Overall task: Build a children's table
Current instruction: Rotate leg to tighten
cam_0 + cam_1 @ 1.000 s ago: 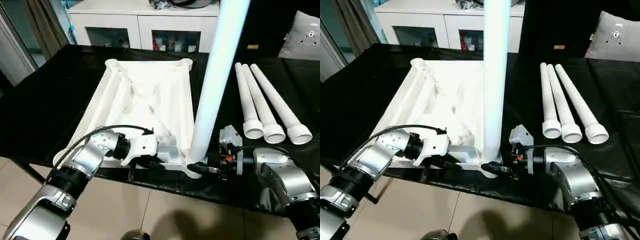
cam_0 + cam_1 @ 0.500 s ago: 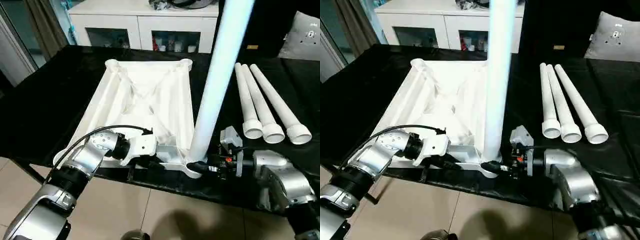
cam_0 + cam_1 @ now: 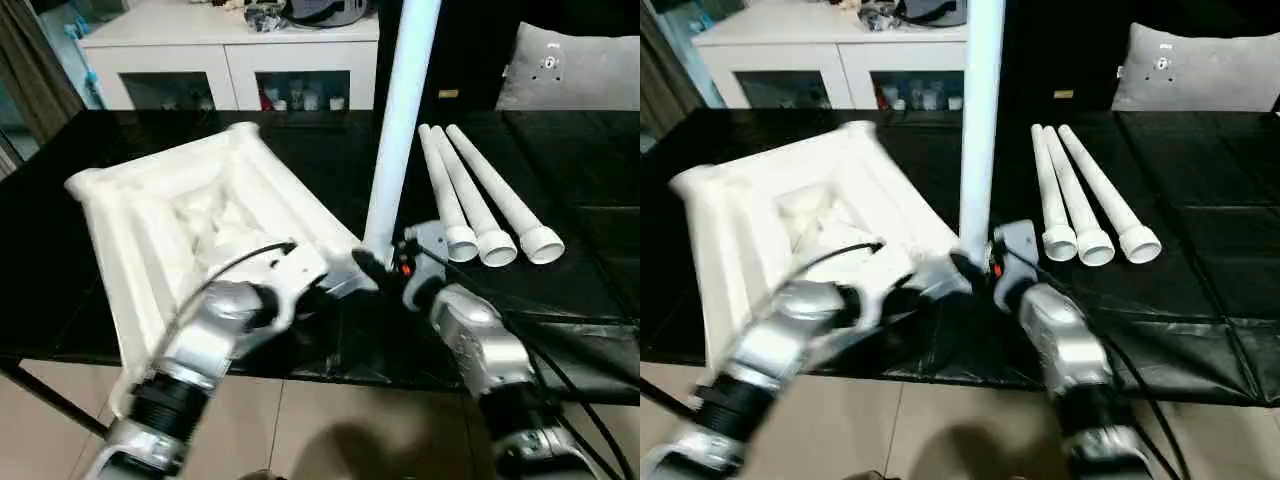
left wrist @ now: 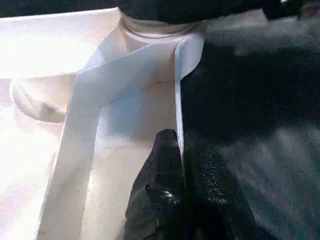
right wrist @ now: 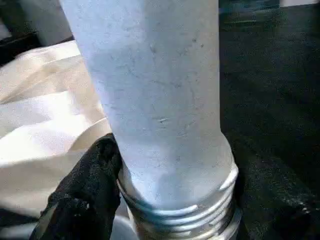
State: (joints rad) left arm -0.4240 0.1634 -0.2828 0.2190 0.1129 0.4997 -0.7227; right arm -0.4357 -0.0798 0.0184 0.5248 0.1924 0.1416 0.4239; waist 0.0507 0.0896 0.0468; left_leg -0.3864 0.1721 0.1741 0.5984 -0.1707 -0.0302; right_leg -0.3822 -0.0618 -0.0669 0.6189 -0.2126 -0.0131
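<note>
A black-covered table (image 3: 600, 270) carries the tabletop (image 3: 170, 220) and three legs (image 3: 480, 195).

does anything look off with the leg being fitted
The upright leg still shows bare threads at its base, so it is not fully screwed into the tabletop corner socket. The right gripper clamps it; the left gripper pinches the tabletop's rim.

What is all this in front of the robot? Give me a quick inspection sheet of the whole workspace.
Surface: black table, covered in black cloth.
Job's things: white tabletop lying underside up; one leg standing upright at its near corner, threaded end visible; three spare legs lying side by side.
Clutter: nothing seen.
Claws: left claw pinches the tabletop's edge wall; right claw grips the upright leg's base.
Cables: black cable looping over the left arm.
Surroundings: white cabinet behind, grey cushion, tiled floor.
</note>
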